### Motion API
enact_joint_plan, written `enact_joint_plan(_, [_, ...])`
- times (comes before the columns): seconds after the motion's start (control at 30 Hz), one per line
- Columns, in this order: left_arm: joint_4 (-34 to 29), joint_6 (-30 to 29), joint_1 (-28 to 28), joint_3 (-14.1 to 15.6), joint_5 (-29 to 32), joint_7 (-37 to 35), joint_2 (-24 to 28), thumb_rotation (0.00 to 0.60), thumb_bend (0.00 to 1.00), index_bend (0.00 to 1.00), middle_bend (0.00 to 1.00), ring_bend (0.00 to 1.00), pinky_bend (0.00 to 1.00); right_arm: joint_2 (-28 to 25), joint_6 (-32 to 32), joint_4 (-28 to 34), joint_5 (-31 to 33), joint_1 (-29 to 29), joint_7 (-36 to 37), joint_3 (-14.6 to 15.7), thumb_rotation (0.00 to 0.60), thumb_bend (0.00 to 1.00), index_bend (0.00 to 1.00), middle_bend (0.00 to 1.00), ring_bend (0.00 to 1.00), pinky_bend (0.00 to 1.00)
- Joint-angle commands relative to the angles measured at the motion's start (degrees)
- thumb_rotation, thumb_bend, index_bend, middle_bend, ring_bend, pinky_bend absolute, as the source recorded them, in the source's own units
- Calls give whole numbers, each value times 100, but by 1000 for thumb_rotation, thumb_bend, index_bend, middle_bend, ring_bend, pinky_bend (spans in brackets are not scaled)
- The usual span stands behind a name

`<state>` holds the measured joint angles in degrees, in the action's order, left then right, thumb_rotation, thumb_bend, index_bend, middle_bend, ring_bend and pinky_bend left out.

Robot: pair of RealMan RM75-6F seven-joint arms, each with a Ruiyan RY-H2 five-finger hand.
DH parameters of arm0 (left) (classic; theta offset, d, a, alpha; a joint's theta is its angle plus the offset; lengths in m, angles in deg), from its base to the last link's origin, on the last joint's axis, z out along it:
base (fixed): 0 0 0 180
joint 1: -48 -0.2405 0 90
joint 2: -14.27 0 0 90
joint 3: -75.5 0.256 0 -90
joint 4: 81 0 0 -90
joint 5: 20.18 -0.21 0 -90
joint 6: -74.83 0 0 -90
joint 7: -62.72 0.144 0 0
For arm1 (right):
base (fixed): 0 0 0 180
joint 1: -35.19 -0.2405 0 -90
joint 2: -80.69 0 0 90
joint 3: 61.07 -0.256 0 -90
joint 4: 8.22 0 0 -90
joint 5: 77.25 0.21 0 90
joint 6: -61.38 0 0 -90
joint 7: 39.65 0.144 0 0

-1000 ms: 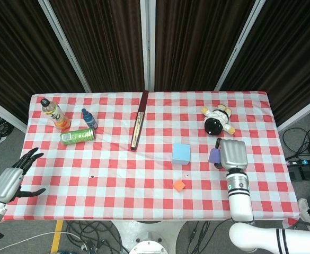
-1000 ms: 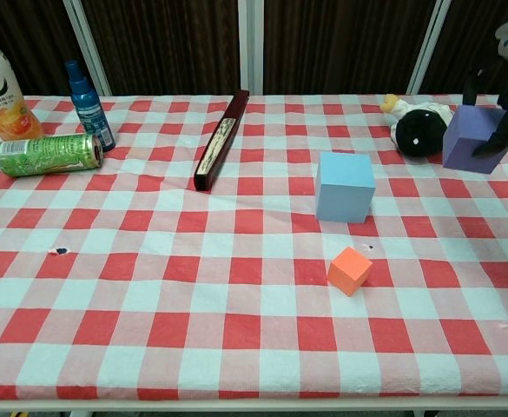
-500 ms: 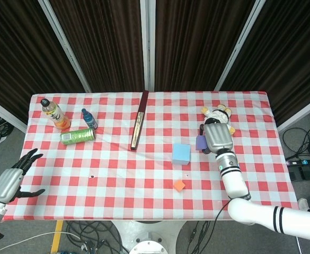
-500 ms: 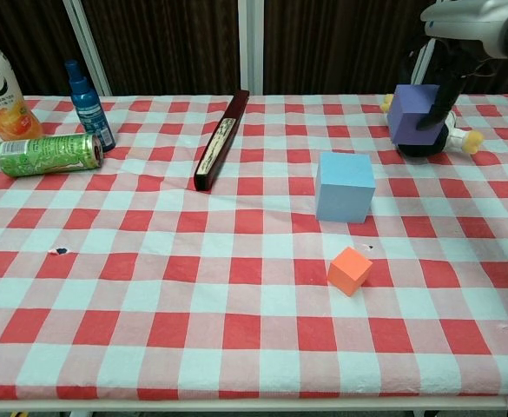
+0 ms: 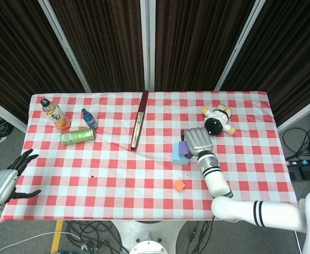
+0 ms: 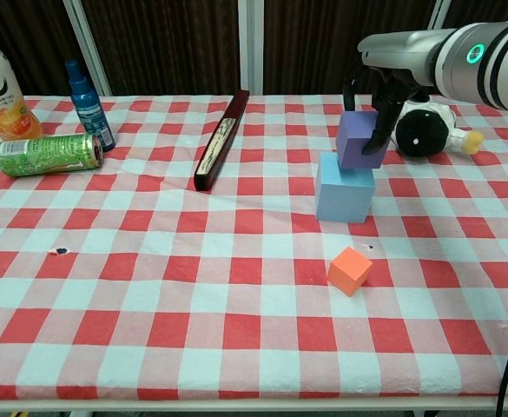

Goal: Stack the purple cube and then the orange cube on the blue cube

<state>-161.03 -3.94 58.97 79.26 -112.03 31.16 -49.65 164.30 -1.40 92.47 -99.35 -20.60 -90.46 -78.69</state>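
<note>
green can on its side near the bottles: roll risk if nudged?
Likely yes. The green can lies on its side on the flat cloth, so a sideways push should roll it. The blue bottle just behind might stop it. It probably dents if squeezed.

Right robot hand [image 6: 368, 95] gripping purple cube [image 6: 357, 139] directly over blue cube [image 6: 344, 187], seemingly touching its top; orange cube [image 6: 350, 270] nearer on checkered counter [image 6: 149, 295].

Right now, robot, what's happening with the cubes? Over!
Right hand holds purple cube at blue cube's top. Left hand open, off the table. Orange cube waiting. Nothing blocking.
</note>
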Motion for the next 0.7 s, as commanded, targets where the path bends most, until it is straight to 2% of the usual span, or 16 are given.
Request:
enact_joint_plan(0.03, [24,-18,-10,4,-12,-30,3,600,0,160,109,98,247,41,-6,-12,60,-73,-6,45,600,5,591,1000,954,833])
enact_joint_plan(0.7, [-13,57,40,-46,30,2,-13,600,0,160,109,98,247,339,-386,-207,257,-280,159,205,600,6,591,1000,954,834])
